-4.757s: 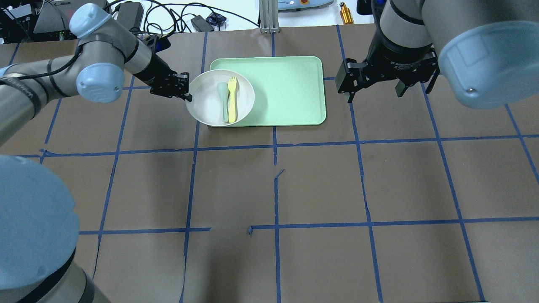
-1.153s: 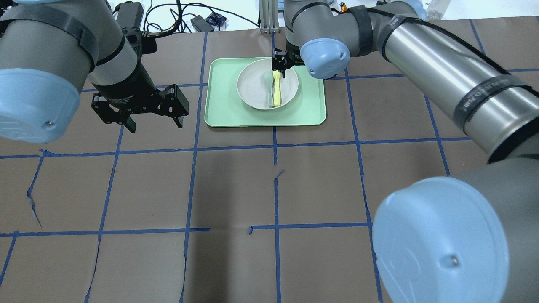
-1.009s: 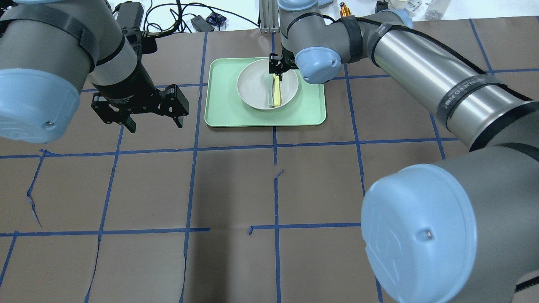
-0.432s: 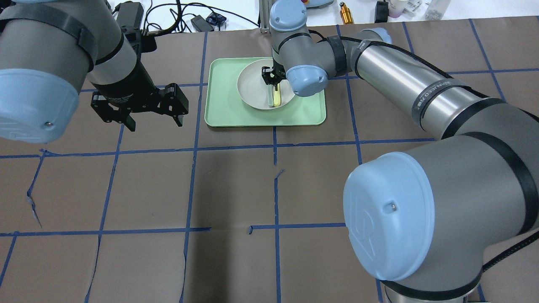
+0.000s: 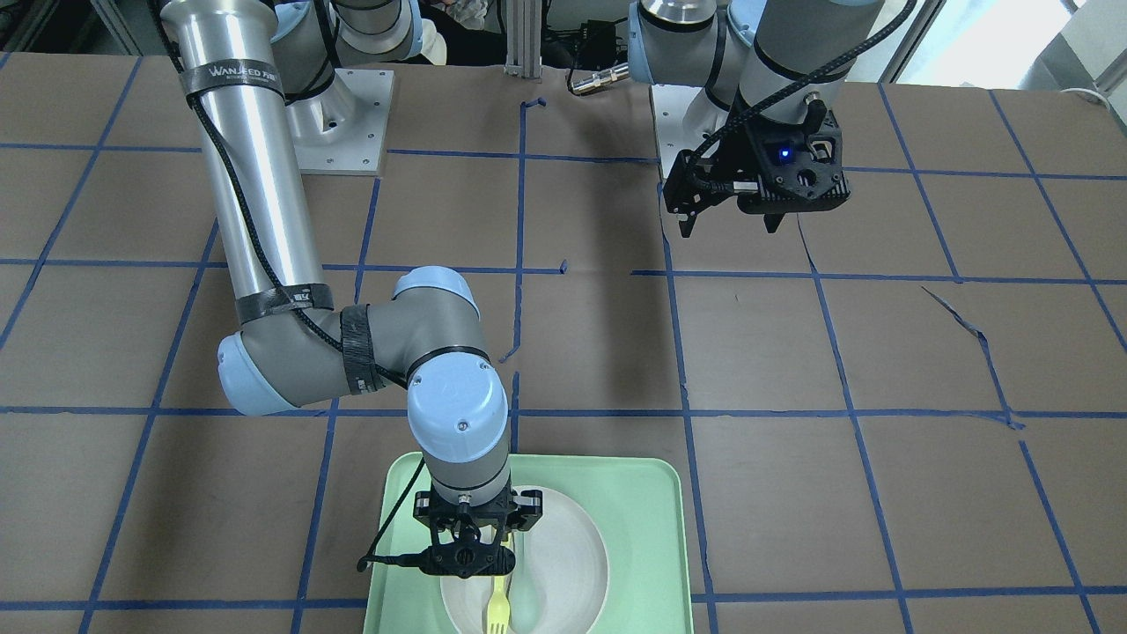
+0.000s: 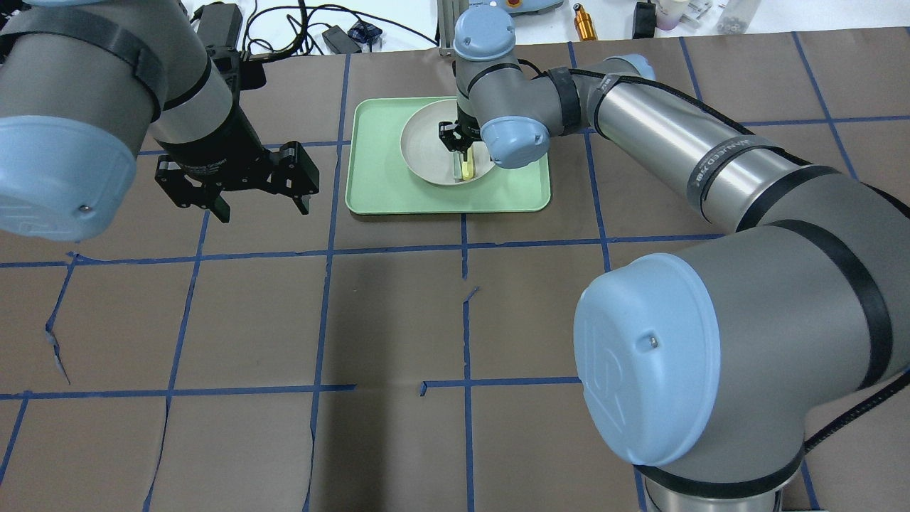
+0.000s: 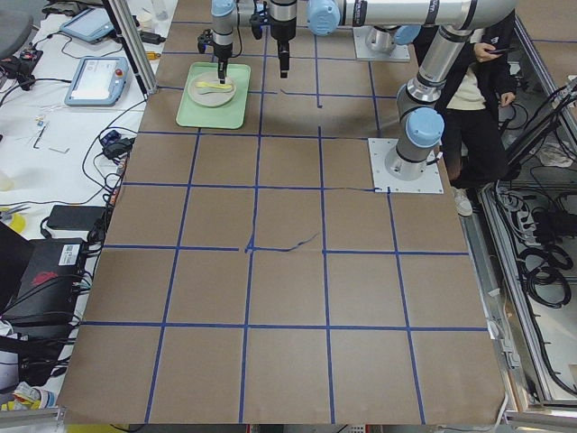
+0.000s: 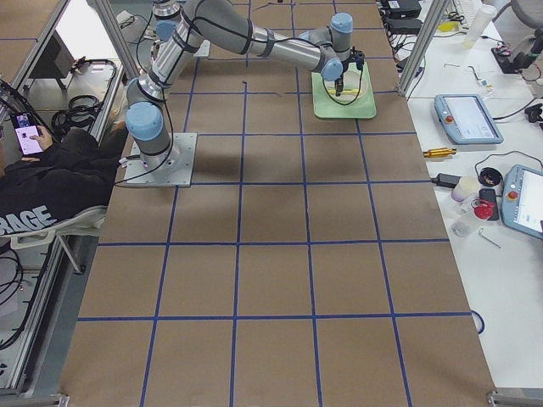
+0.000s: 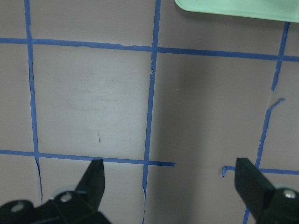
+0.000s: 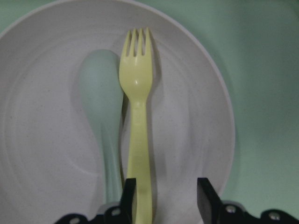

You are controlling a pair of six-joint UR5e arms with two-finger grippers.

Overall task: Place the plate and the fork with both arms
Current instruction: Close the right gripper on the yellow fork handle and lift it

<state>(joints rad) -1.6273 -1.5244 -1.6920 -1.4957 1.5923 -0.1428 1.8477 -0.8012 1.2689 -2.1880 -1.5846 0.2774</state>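
Observation:
The white plate (image 6: 423, 146) sits on the pale green tray (image 6: 377, 185). The yellow fork (image 10: 138, 121) lies in the plate (image 10: 42, 140) beside a grey-green spoon (image 10: 100, 102). My right gripper (image 10: 166, 196) is open and low over the plate, its fingers either side of the fork's handle, the left one close against it. In the overhead view it (image 6: 455, 139) covers most of the fork (image 6: 466, 169). My left gripper (image 6: 261, 210) is open and empty above the table, left of the tray.
The tray's near edge (image 9: 233, 7) shows at the top of the left wrist view, with brown table paper and blue tape lines below. Cables and boxes (image 6: 220, 21) lie beyond the table's far edge. The right arm's forearm (image 6: 675, 149) stretches across the table's right half.
The plate went from the left gripper at the tray's left edge to the tray's middle. The left gripper pulled back left and holds still. The right gripper came over the plate and down along the fork.

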